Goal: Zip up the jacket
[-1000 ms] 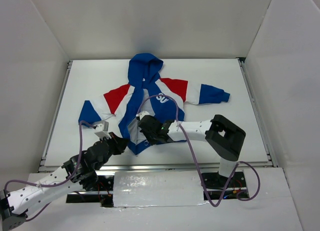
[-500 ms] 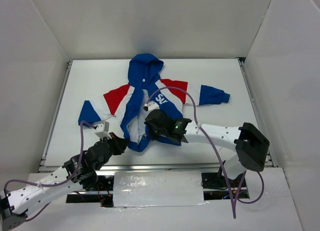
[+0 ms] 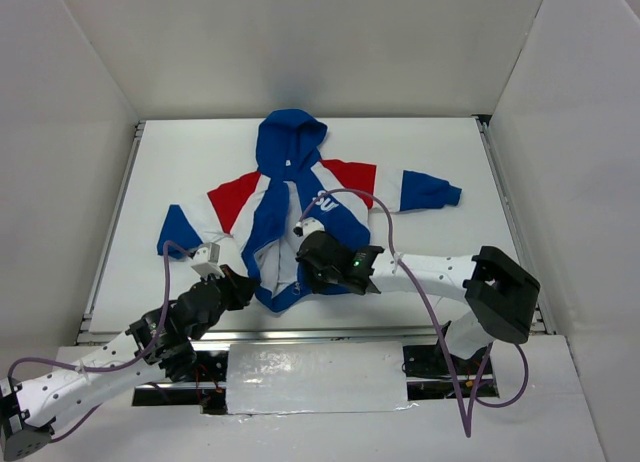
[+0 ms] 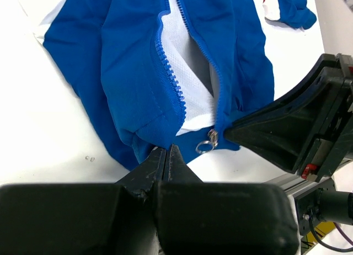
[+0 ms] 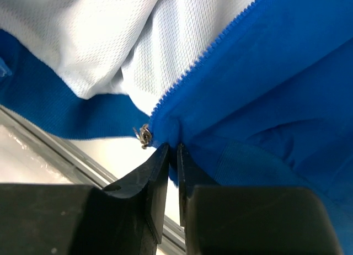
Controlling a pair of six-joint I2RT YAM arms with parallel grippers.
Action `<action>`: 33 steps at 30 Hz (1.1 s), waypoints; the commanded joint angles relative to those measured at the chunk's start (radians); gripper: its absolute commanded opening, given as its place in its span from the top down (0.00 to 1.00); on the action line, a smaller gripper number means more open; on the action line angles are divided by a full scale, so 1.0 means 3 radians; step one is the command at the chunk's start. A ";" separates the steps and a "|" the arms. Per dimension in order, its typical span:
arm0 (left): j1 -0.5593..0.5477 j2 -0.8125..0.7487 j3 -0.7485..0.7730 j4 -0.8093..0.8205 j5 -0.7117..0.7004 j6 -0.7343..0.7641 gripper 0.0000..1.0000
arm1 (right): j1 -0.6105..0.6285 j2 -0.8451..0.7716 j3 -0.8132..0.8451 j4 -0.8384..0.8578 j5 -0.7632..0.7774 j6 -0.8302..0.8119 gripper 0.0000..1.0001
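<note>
- A small hooded jacket [image 3: 285,197] of royal blue fabric, with red shoulders and white stripes, lies flat on its back in the middle of the white table [image 3: 450,272]. Its hood points to the table's far edge and its hem to the near edge.
- The blue-toothed front zipper [image 4: 168,73] gapes open above the hem, showing white mesh lining [image 4: 190,73]. A small metal pull ring [image 4: 205,146] sits at the zipper's bottom end.
- The left gripper [image 4: 167,150] is by the table's near edge. Its black fingers are pressed together on the hem, pinching the jacket's blue panel just beside the ring.
- The right gripper [image 5: 172,150] meets the hem on the ring's other side. Its fingers stand a thin slit apart at the fabric's edge; I cannot tell whether they clamp it.
</note>
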 commanded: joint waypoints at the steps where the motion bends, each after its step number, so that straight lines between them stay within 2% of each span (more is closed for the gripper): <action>1: 0.0013 0.0005 0.0029 0.0118 -0.0032 0.0052 1.00 | 0.0023 -0.0085 -0.0049 0.0187 -0.0139 0.0055 0.81; 8: 0.0013 0.0030 0.0029 0.0139 -0.0027 0.0057 1.00 | 0.0028 -0.0095 -0.0090 0.0248 -0.0226 0.0070 0.82; 13: 0.0013 0.0061 0.0029 0.0174 -0.0017 0.0062 1.00 | 0.0033 -0.0019 -0.0059 0.0238 -0.0221 0.0065 0.99; 14: 0.0013 0.0061 0.0034 0.0184 -0.0017 0.0067 1.00 | 0.0023 -0.0014 -0.0049 0.0218 -0.0231 0.0070 1.00; 22: 0.0013 0.0097 0.0049 0.0174 -0.0037 0.0078 1.00 | 0.0059 -0.0361 -0.0253 0.0121 -0.0353 0.0325 1.00; 29: 0.0013 0.0102 0.0034 0.0190 -0.0063 0.0088 1.00 | 0.0176 -0.0647 -0.0723 0.0064 -0.0558 0.0597 1.00; 33: 0.0013 0.0163 0.0029 0.0261 -0.0058 0.0098 1.00 | 0.0187 -0.0444 -0.0872 0.0161 -0.0691 0.0679 1.00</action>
